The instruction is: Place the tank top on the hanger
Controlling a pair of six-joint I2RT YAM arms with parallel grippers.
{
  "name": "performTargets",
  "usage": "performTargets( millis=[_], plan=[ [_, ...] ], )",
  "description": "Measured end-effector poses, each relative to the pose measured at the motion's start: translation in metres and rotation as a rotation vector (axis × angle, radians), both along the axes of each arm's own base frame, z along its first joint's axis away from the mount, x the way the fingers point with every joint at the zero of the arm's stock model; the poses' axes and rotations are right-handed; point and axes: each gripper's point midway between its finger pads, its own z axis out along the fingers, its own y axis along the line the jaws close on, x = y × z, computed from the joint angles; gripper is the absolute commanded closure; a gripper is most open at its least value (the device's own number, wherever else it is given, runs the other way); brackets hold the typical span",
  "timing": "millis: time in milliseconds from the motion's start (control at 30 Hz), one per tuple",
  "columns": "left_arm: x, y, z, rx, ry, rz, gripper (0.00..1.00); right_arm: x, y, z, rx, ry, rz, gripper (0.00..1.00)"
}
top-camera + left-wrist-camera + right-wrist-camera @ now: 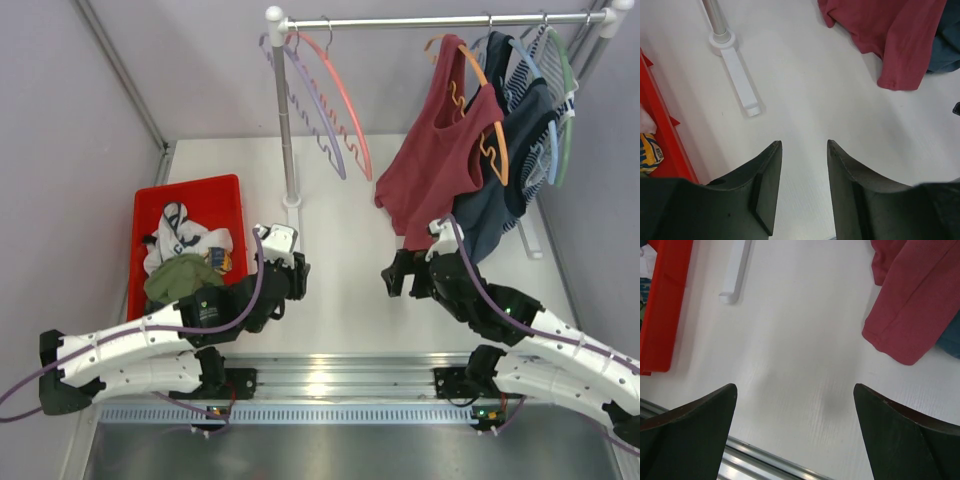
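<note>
Inspector: The olive tank top [180, 278] is lying bunched in the red bin [190, 186], looking soft and light.
Second: Left gripper [804, 150] and right gripper [795, 395] are both gaping, empty; you're wanting a shoulder strap

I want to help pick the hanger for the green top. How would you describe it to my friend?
Find the metal rail across the back and follow it to its left end, by the upright pole. Two empty hangers hang there. The hanger is the salmon-pink one, right of the lilac hanger.
</note>
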Motion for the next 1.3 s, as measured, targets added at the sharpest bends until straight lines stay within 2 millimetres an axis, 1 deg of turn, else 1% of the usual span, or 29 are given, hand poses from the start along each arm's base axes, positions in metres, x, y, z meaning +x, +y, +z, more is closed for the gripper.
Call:
performTargets(
  millis=[200,400,500,567,600,667,700,800,900,1033,1133,1233,1300],
  plan=[
    [0.000,0.002,0.000,0.007,-0.001,0.007,0.53,-0.001,0.003,0.002,0.011,-0.005,0.017,0.00],
    [0.003,0.006,0.003,0.023,-0.010,0.034,0.49,-0.004,0.007,0.001,0.006,0.004,0.050,0.00],
    [0.011,0.010,0.004,0.048,-0.003,0.068,0.51,-0.005,0.010,-0.002,-0.004,0.013,0.072,0.00],
    [0.026,0.019,0.002,0.063,0.030,0.126,0.52,-0.007,0.013,-0.005,-0.017,0.021,0.092,0.00],
    [0.036,0.025,0.001,0.066,0.048,0.163,0.53,-0.007,0.014,-0.007,-0.021,0.025,0.100,0.00],
    [0.061,0.051,-0.006,0.072,0.095,0.274,0.51,-0.009,0.017,-0.010,-0.032,0.036,0.121,0.00],
    [0.070,0.063,-0.010,0.075,0.115,0.320,0.51,-0.010,0.019,-0.013,-0.038,0.045,0.135,0.00],
    [0.091,0.110,-0.020,0.093,0.178,0.488,0.50,-0.013,0.025,-0.017,-0.043,0.066,0.169,0.00],
    [0.103,0.149,-0.027,0.100,0.221,0.632,0.48,-0.018,0.031,-0.018,-0.031,0.079,0.205,0.00],
    [0.112,0.194,-0.037,0.093,0.265,0.784,0.48,-0.022,0.039,-0.016,-0.004,0.089,0.248,0.00],
    [0.113,0.221,-0.043,0.076,0.290,0.885,0.47,-0.024,0.044,-0.014,0.013,0.091,0.271,0.00],
    [0.104,0.235,-0.049,0.078,0.305,0.968,0.43,-0.027,0.049,-0.014,0.024,0.099,0.294,0.00],
    [0.092,0.245,-0.061,0.078,0.321,1.021,0.42,-0.028,0.050,-0.014,0.027,0.103,0.303,0.00]
  ],
)
